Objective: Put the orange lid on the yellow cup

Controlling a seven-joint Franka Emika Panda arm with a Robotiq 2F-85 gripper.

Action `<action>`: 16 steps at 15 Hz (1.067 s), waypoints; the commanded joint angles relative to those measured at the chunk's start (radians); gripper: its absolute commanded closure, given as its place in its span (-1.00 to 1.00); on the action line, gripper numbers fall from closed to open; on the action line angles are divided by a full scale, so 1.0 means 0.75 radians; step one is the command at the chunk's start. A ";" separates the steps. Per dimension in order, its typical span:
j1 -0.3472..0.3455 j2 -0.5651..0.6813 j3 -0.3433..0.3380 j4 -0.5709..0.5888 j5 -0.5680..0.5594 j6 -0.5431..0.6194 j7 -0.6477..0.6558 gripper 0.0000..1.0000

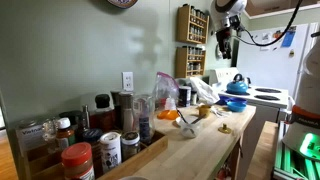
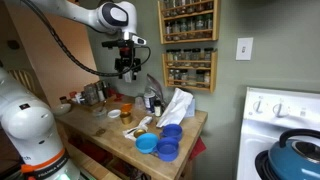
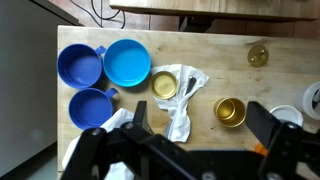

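Gripper [image 3: 200,130] hangs high over the wooden counter [image 3: 250,85], jaws spread wide with nothing in them. Orange lid [image 1: 168,115] looks to be the small orange spot mid-counter in an exterior view; the wrist view shows part of it. In the wrist view, yellow cup [image 3: 164,83] sits just right of the blue cups [image 3: 127,62], touching the crumpled white cloth [image 3: 182,100]. Risks: a deeper-gold cup [image 3: 231,111] right of the cloth invites a wrong target. The lid is flat and thin, so a pinch off the wood could skid or slip. Cloth lying against the rim could snag the lid and seat it tilted. Cups look round, smooth and hard-walled. The cloth is soft and rumpled. The counter is matte wood grain.
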 commanded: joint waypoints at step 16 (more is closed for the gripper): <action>0.264 0.178 0.338 -0.192 0.272 0.561 0.254 -1.00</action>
